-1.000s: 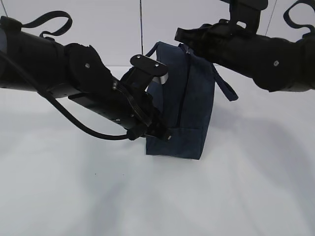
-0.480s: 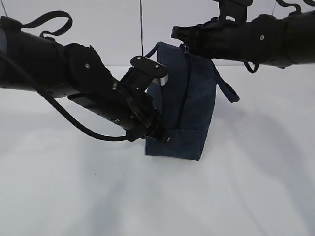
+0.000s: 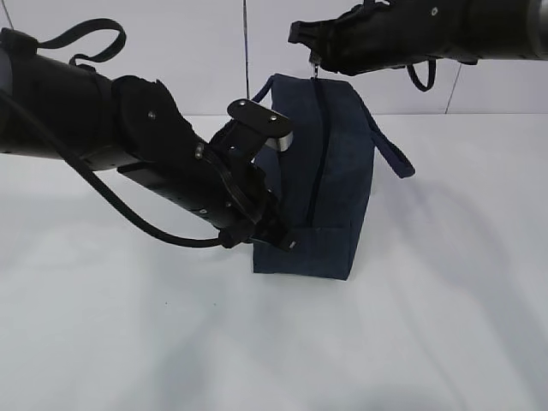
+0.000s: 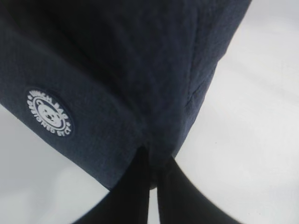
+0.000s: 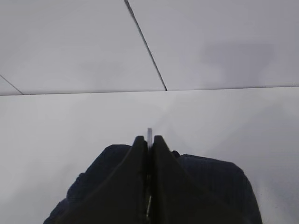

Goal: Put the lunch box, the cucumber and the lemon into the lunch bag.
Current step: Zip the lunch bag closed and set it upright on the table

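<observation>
The soft, light lunch bag (image 3: 321,184), standing upright at table centre, is pinched at its 7 o'clock bottom corner by the closed left gripper (image 3: 278,238), while its metal zipper pull (image 3: 315,67), the recommended hold, is clamped at 12 o'clock by the right gripper (image 3: 313,53).
</observation>
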